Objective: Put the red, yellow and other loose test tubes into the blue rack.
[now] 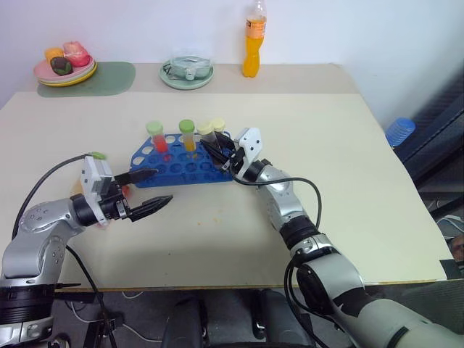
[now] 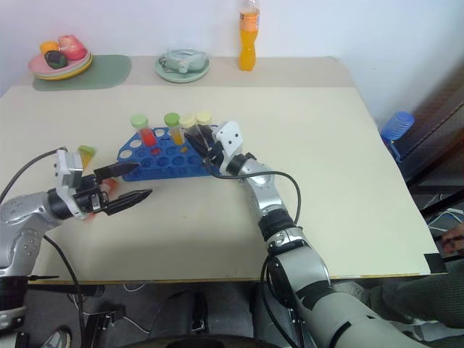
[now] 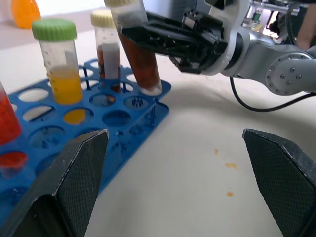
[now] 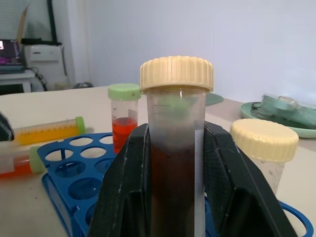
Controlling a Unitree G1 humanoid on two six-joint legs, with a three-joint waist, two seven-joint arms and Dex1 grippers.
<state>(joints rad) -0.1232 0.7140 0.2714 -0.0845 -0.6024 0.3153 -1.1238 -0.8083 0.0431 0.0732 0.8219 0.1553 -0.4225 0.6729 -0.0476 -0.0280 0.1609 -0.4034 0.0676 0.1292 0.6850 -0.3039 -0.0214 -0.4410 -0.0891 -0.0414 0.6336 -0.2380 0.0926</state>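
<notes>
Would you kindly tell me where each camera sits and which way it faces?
Left and right eye views: on the head, looking down over the table, both arms and the blue rack.
Left wrist view: along the open left gripper toward the rack and the right gripper.
Right wrist view: along the right gripper, shut on the brown tube.
All views share the rack and brown tube.
</notes>
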